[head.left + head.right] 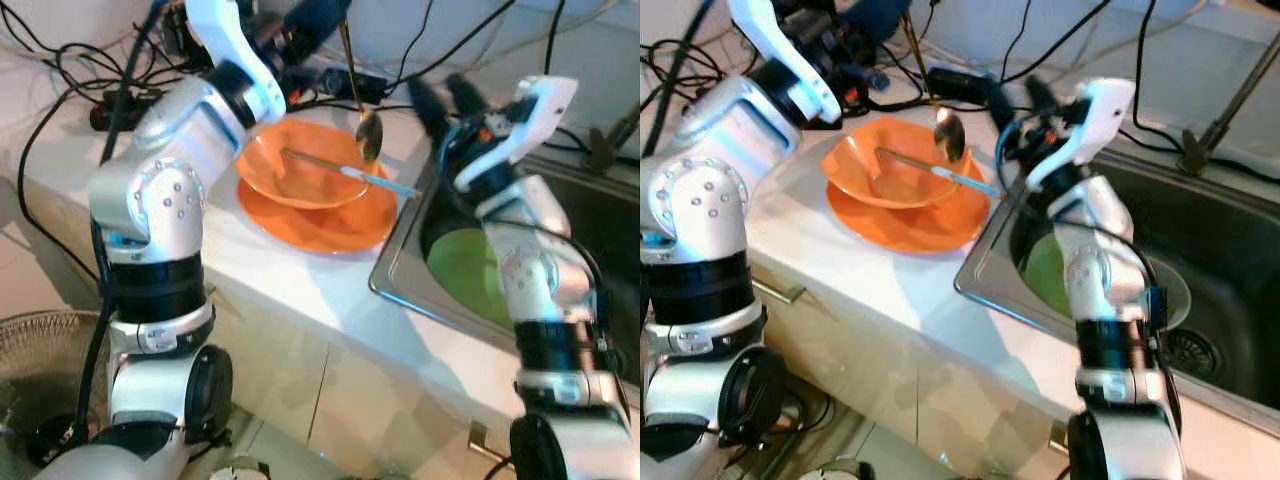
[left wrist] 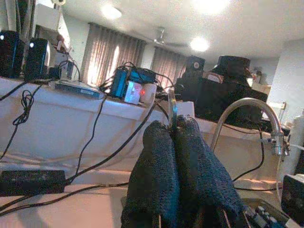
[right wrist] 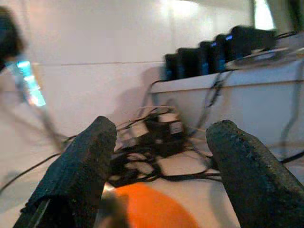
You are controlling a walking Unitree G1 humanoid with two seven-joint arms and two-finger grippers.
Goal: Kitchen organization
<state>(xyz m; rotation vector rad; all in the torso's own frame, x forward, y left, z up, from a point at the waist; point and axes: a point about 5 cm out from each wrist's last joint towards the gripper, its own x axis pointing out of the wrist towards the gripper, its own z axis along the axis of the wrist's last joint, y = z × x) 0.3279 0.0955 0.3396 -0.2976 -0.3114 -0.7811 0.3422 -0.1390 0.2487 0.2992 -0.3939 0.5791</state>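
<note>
The left tool (image 2: 176, 156) pinches shut on a thin, stiff, light spoon (image 1: 367, 130) by its slippery handle, dangling over the orange bowl (image 1: 300, 165) on the table (image 1: 300, 280), while the right tool (image 1: 445, 100) gapes open beside it

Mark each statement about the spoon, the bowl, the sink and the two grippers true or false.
1. The left gripper is shut on the spoon. True.
2. The orange bowl sits on an orange plate. True.
3. The spoon lies flat in the sink. False: it hangs above the bowl's rim.
4. The right gripper clamps the utensil lying in the bowl. False: its fingers are open, holding nothing.
5. Something green lies in the sink. True.
</note>
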